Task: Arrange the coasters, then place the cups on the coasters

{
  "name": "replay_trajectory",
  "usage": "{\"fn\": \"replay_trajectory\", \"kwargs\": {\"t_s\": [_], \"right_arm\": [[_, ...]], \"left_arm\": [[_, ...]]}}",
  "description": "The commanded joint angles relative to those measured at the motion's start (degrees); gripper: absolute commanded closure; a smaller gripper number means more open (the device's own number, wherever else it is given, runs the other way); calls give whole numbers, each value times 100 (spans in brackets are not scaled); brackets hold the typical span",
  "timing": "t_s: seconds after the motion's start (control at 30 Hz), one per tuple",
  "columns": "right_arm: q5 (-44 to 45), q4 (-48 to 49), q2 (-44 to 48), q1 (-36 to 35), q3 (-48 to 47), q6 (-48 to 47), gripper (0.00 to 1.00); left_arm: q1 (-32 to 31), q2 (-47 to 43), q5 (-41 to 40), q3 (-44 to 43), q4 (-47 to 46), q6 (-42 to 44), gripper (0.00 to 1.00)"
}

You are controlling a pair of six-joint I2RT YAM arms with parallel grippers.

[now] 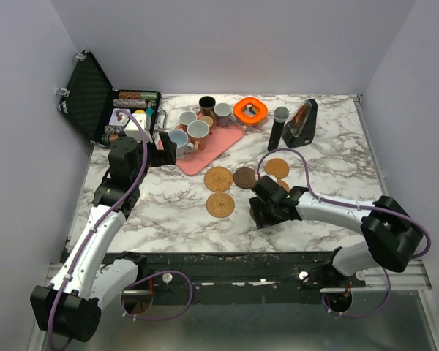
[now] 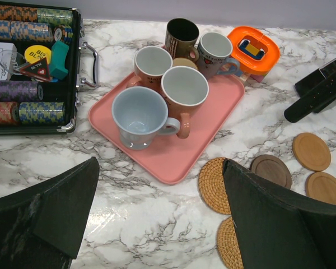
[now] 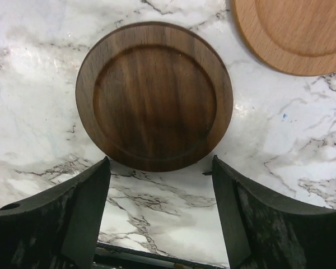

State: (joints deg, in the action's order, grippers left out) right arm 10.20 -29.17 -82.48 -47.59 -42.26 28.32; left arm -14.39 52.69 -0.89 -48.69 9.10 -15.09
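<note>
1. Marble table (image 1: 336, 168) is carrying everything here, and a fair bit of it is hiding from me.
2. Right gripper (image 3: 159, 163) is hovering low by the near dark coaster (image 3: 154, 95). Its fingers (image 3: 84, 213) are standing apart with nothing clamped, tips right at the coaster's near rim. Touching or not, can't tell.
3. From above, that arm is covering most of the near tan coaster (image 1: 283, 185), while the far tan coaster (image 1: 277, 168) is showing whole.
4. Far woven coaster (image 1: 218, 178) and near woven coaster (image 1: 221, 205) are lying left of the dark ones. All are flat on bare marble beside the pink tray (image 2: 218, 106). I'm counting six discs.
5. That tray is holding the cups: pale blue cup (image 2: 137, 115) nearest, pinkish-brown cup (image 2: 185, 92) touching it, second pinkish cup (image 2: 153, 64) behind, grey cup (image 2: 214, 50) at the far corner.
6. Small copper cup (image 2: 185, 63) is getting squeezed in the middle, mostly hidden. Black cup (image 2: 182, 35) is hiding its base, so whether it's standing on the tray or just behind it, no idea.
7. Left gripper (image 2: 161, 165) is hanging near the tray, fingers (image 2: 56, 213) spread wide, gripping nothing.
8. Open black case (image 1: 88, 91) is holding rows of poker chips (image 2: 39, 112), and the left wrist view is cutting it off at the edge.
</note>
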Motion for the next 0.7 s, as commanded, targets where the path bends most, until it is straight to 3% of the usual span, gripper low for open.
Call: {"fn": "replay_trajectory", "kwargs": {"t_s": [0.0,0.67], "right_arm": [[-237,350,-286,92,-36,-98,20],[-843,632,-954,84,-590,-599,29]], "left_arm": [[-20,-4,-35,43,-75,-46,1],[-20,-4,-43,43,-75,-38,1]]}}
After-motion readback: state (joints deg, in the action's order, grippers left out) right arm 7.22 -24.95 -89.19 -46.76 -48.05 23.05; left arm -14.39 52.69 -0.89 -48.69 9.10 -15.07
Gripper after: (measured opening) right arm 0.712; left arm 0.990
